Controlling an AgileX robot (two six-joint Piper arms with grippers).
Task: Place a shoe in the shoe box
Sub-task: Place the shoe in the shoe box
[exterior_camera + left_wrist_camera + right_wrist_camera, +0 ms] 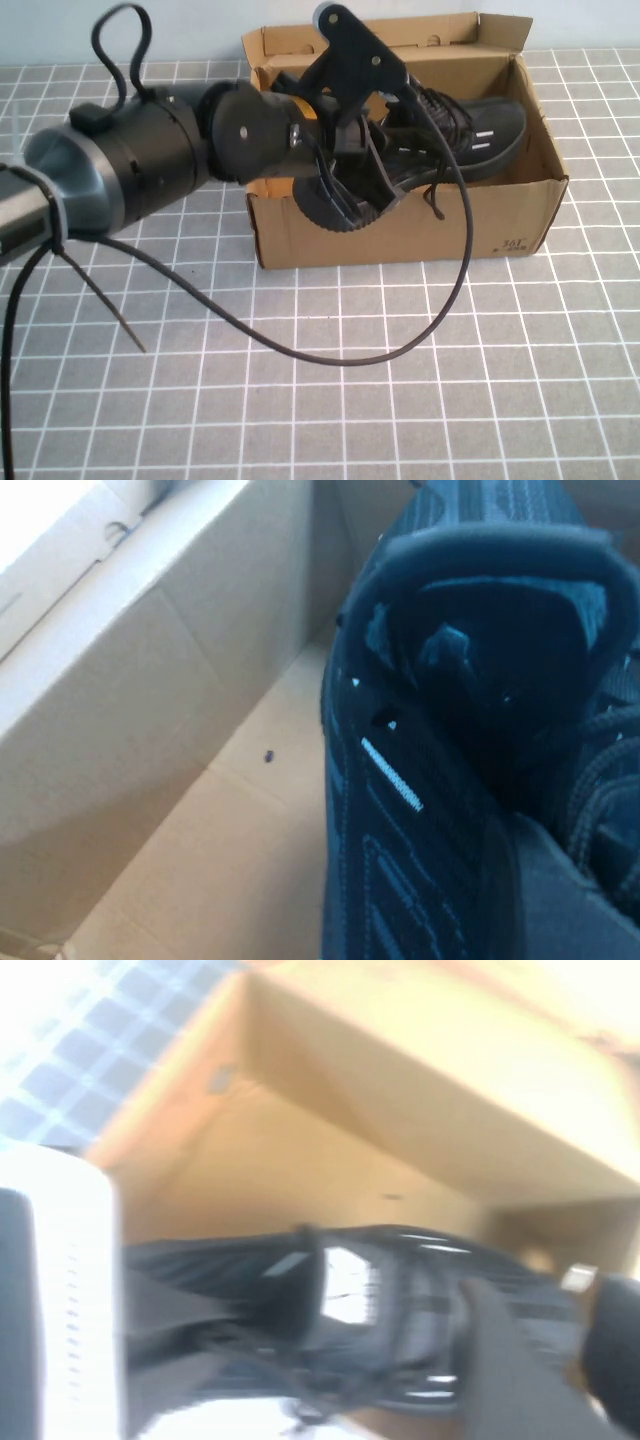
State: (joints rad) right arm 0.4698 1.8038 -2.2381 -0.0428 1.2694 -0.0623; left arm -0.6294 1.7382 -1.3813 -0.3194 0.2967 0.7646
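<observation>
The black shoe lies in the brown cardboard shoe box, toe toward the right end, heel raised at the left. My left gripper reaches down into the box and is shut on the shoe's heel collar. In the left wrist view the shoe fills the right half of the frame over the box floor, with one finger against it. The right wrist view is blurred and shows the shoe inside the box. My right gripper has its fingers apart and empty. It is outside the high view.
The box stands at the back middle of a grey grid-patterned table, its flaps folded up. A black cable from the left arm loops over the table in front of the box. A white object sits at the edge of the right wrist view.
</observation>
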